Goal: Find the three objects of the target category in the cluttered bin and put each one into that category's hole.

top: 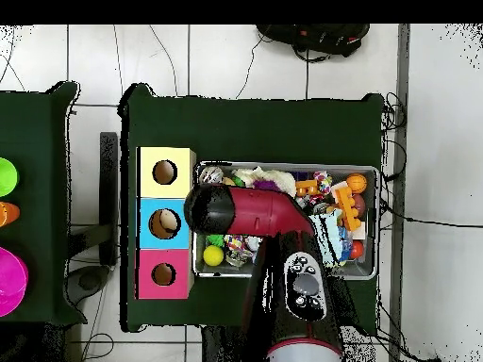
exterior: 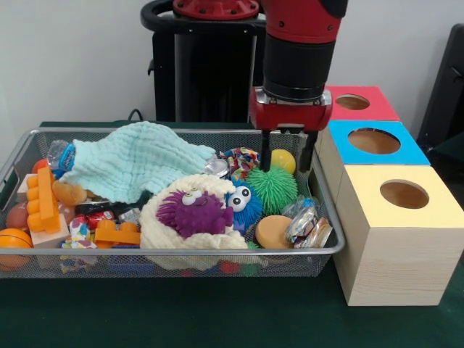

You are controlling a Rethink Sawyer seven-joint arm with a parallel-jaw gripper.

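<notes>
The cluttered bin [exterior: 330,250], a wide shallow basket of silver wire mesh with a rounded rim, sits on the green table [exterior: 217,319] directly under the gripper [exterior: 288,152]. Its jaws stand wide apart and empty, tips held above the bin's right end. Behind the jaws lies a yellow ball [exterior: 283,159]; just below them, a green spiky ball [exterior: 272,188]. Toward the front sit a purple fuzzy toy [exterior: 194,214] on a cream knitted piece [exterior: 163,228], a blue googly-eyed toy [exterior: 243,204] and foil packets [exterior: 306,225]. Away to one side, a mint cloth [exterior: 134,161] and orange blocks [exterior: 45,199]. On the other side stand three wooden boxes with holes: red [exterior: 359,103], blue [exterior: 373,141], yellow [exterior: 402,194].
</notes>
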